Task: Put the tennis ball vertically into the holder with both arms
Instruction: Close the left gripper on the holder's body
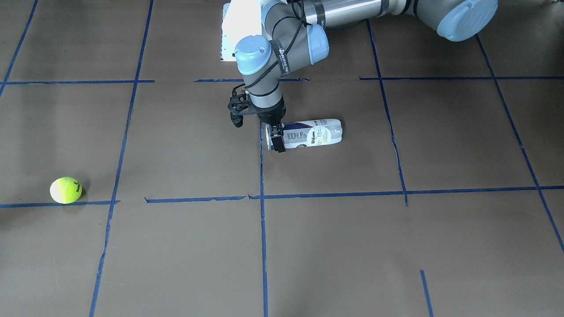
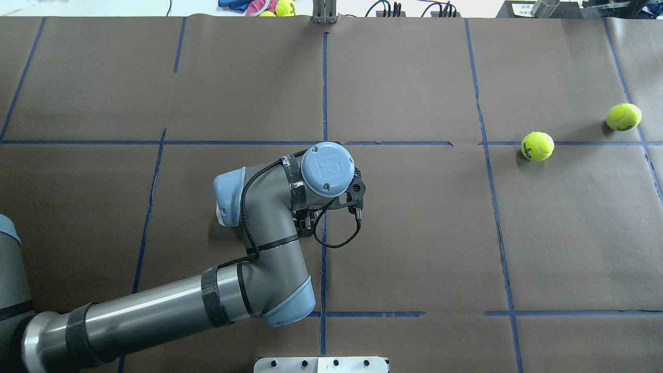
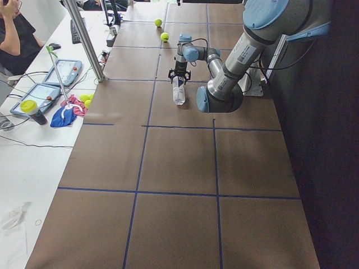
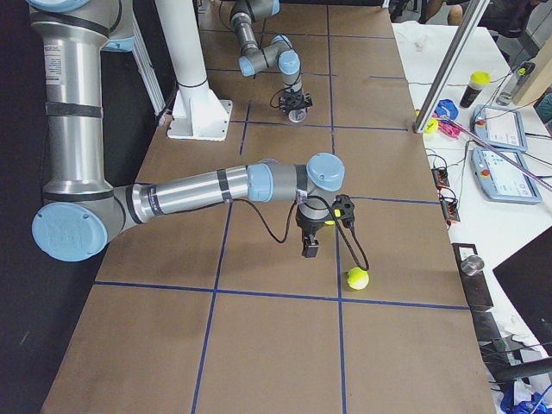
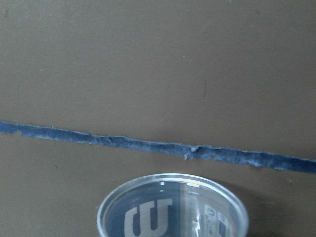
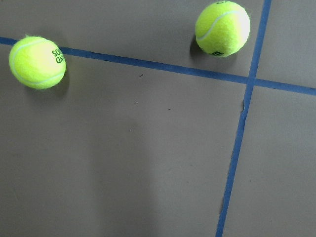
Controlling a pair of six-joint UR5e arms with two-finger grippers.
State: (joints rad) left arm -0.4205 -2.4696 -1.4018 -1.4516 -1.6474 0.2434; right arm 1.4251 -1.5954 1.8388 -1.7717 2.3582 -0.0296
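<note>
The holder [image 1: 313, 133], a clear can with a navy-and-white Wilson label, lies on its side at the table's middle; its open rim [image 5: 173, 207] fills the bottom of the left wrist view. My left gripper [image 1: 274, 140] points down with its fingers either side of the can's open end, just starting to close on it. The arm hides the can in the overhead view. Two tennis balls [image 2: 537, 146] [image 2: 624, 116] lie on my right side, apart from each other [image 6: 37, 62] [image 6: 222, 28]. My right gripper [image 4: 310, 248] hangs beside them; it is open.
A white pedestal base [image 1: 240, 26] stands at my edge of the table. Blue tape lines [image 2: 323, 93] cross the brown surface. More balls and a cloth [image 2: 282, 8] lie past the far edge. A metal post [image 3: 84, 39] and tablets [image 3: 56, 78] are on the operators' bench.
</note>
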